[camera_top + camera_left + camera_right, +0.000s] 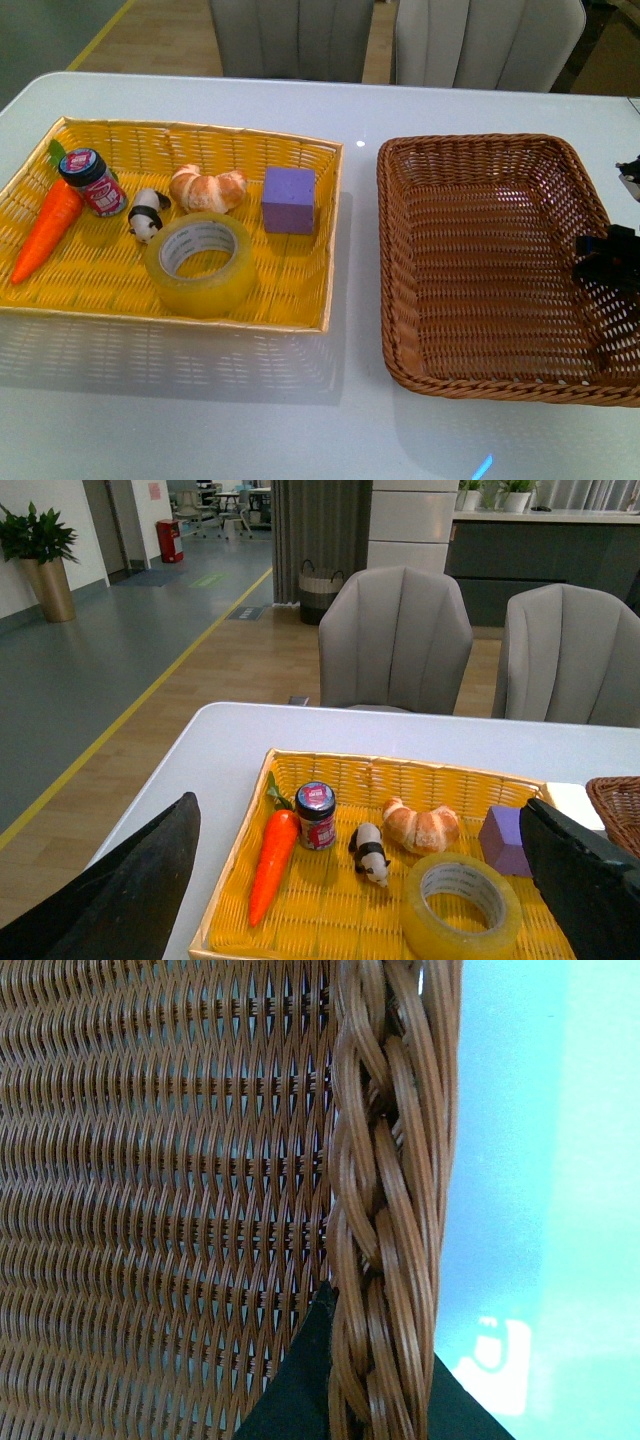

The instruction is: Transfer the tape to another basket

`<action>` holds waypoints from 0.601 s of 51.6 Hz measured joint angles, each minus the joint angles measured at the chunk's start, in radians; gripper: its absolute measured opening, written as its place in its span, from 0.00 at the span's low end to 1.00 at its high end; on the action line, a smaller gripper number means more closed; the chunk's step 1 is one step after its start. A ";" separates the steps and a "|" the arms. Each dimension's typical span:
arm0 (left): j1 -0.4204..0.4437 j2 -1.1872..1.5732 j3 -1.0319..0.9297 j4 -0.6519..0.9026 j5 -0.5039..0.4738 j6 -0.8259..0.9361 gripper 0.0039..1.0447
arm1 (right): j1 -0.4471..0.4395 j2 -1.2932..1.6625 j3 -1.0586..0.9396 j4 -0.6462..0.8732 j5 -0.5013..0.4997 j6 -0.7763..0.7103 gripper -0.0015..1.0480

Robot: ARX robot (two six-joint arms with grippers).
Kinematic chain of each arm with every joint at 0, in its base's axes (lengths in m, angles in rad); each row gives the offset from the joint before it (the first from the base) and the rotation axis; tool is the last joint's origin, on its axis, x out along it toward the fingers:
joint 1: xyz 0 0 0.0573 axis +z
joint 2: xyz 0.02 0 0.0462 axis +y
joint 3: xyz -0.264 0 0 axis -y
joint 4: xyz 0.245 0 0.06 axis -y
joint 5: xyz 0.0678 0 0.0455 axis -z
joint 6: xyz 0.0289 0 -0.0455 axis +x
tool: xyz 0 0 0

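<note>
tape [203, 262] lies flat in yellow basket [200, 130], 6 o'clock of croissant [207, 188]; brown basket [470, 142] at its 3 o'clock. left tool [357, 810] wide open, empty. right tool [607, 258] at brown basket rim, can't tell its opening.

yellowish tape [203, 263], brown woven basket [490, 150] — purple cube [289, 200]

the tape [200, 288] lies open from above, with panda [147, 213], croissant [208, 188] and purple cube [289, 199] crowding just behind it.

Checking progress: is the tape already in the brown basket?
No, the tape lies flat in the yellow basket, in front of the croissant.
</note>
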 joint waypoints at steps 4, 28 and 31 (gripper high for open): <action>0.000 0.000 0.000 0.000 0.000 0.000 0.92 | 0.027 0.011 0.002 0.001 0.005 0.017 0.03; 0.000 0.000 0.000 0.000 0.000 0.000 0.92 | 0.067 0.010 -0.012 0.067 0.010 0.064 0.40; 0.000 0.000 0.000 0.000 0.000 0.000 0.92 | 0.059 -0.005 -0.024 0.091 0.014 0.072 0.49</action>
